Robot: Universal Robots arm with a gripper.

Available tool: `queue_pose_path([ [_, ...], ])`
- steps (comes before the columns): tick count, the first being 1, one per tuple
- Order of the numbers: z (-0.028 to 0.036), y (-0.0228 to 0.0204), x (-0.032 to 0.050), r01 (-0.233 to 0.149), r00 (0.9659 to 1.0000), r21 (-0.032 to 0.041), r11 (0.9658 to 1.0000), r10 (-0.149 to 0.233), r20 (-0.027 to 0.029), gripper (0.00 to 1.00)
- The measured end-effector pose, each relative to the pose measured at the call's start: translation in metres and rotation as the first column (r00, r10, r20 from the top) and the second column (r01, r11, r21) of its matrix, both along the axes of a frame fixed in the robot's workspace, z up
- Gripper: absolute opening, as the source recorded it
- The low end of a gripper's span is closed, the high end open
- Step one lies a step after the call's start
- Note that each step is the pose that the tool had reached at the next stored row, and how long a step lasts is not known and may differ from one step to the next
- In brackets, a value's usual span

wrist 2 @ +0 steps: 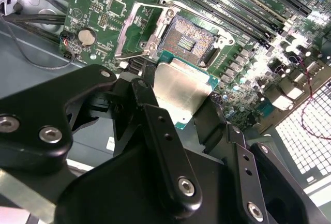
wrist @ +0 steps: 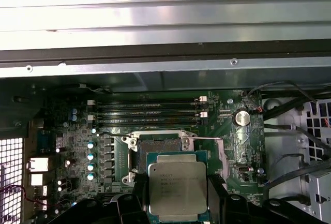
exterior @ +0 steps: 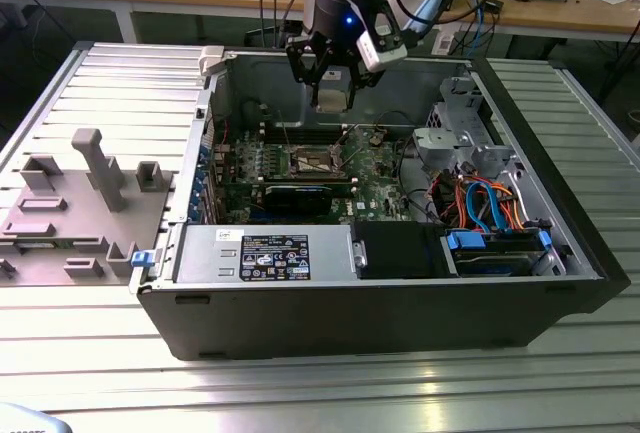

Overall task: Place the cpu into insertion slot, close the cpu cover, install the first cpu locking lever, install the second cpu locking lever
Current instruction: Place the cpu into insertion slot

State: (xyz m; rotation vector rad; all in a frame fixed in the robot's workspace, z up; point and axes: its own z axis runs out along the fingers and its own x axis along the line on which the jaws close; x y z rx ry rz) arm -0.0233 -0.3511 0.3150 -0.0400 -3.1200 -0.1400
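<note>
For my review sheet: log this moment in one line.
tool: shut on cpu | cpu: aloft, not yet seated | insertion slot: empty

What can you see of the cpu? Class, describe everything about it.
The cpu is a flat square chip with a silvery metal top and a green edge. The gripper clamps it by opposite sides, holding it in the air above the open insertion slot, not yet seated.
</note>
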Motion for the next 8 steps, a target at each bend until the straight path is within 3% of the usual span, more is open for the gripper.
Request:
queue_pose_path([
  [8,-0.0021,0.0,0.0,0.0,1.0,0.0001,1.0,0.0,0.0,0.55],
])
